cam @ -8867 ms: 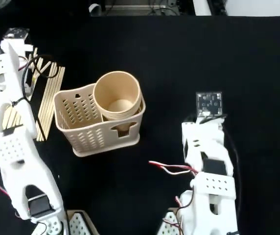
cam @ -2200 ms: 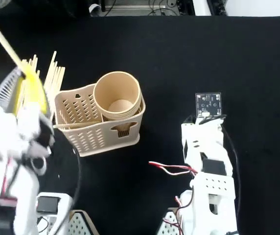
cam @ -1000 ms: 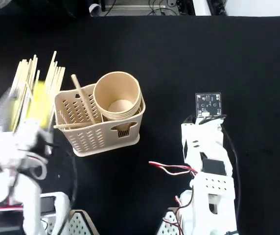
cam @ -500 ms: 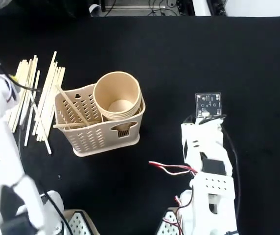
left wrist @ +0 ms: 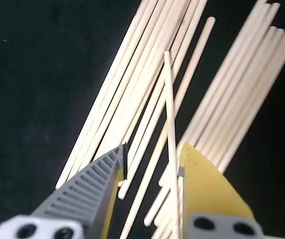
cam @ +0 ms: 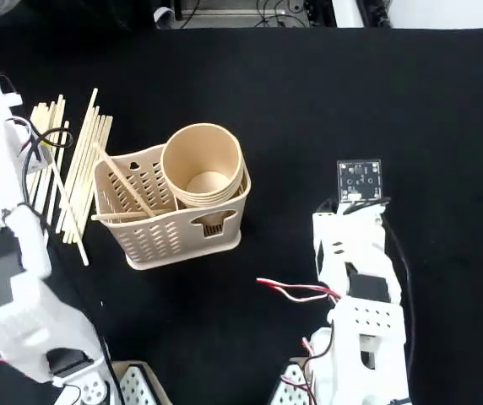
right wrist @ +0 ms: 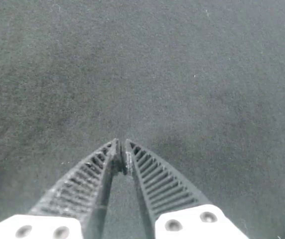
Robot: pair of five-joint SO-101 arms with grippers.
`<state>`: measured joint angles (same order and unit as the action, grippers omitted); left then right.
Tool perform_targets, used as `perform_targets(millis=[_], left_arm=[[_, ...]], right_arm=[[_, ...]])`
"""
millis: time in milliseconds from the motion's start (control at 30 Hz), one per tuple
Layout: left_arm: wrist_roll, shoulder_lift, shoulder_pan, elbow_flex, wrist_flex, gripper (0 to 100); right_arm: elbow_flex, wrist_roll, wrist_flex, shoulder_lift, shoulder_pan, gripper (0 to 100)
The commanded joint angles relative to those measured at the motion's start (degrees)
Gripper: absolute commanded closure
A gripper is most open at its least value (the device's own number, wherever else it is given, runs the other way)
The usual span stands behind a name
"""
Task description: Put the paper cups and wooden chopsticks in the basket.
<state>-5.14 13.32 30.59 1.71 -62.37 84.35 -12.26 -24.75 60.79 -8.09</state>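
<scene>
Stacked paper cups [cam: 202, 160] stand in the right compartment of the beige basket [cam: 174, 240]. Two wooden chopsticks [cam: 126, 181] lean in its left compartment. A loose pile of chopsticks [cam: 85, 156] lies on the black table left of the basket. My left arm [cam: 1, 211] hangs over that pile. In the left wrist view my left gripper [left wrist: 152, 154] is open just above the chopsticks [left wrist: 147, 84], and one stick [left wrist: 170, 124] runs between its fingers. My right arm [cam: 355, 261] rests folded at the right. Its gripper [right wrist: 121, 152] is shut over bare table.
The black tablecloth [cam: 326, 93] covers the whole table. Red and white wires [cam: 288, 289] stick out from the right arm. Cables and equipment lie past the table's far edge [cam: 250, 13].
My left arm dropped a chopstick into the basket's left compartment, then swung back over the loose pile with its gripper open. The right arm has not moved.
</scene>
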Motion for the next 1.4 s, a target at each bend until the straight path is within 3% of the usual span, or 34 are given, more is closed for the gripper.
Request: perform_targets(millis=[0, 467, 667, 733, 1200, 1367], left_arm=[[-0.1, 6.0, 0.4, 7.0, -0.4, 82], [-0.1, 26.7, 0.3, 28.1, -12.4, 82], [-0.2, 30.2, 0.3, 32.2, -14.1, 98], [-0.3, 30.2, 0.2, 32.6, -15.6, 96], [-0.2, 14.9, -7.1, 31.8, -26.6, 97], [-0.1, 4.4, -7.4, 25.1, -24.4, 97]], right_arm=[[-0.1, -0.3, 1.1, -0.3, 0.8, 98.6], [-0.1, -0.3, 1.1, -0.3, 0.8, 98.6], [-0.1, -0.3, 1.1, -0.3, 0.8, 98.6], [-0.1, -0.3, 1.1, -0.3, 0.8, 98.6], [-0.1, -0.3, 1.1, -0.3, 0.8, 98.6], [-0.1, -0.3, 1.1, -0.3, 0.8, 98.6]])
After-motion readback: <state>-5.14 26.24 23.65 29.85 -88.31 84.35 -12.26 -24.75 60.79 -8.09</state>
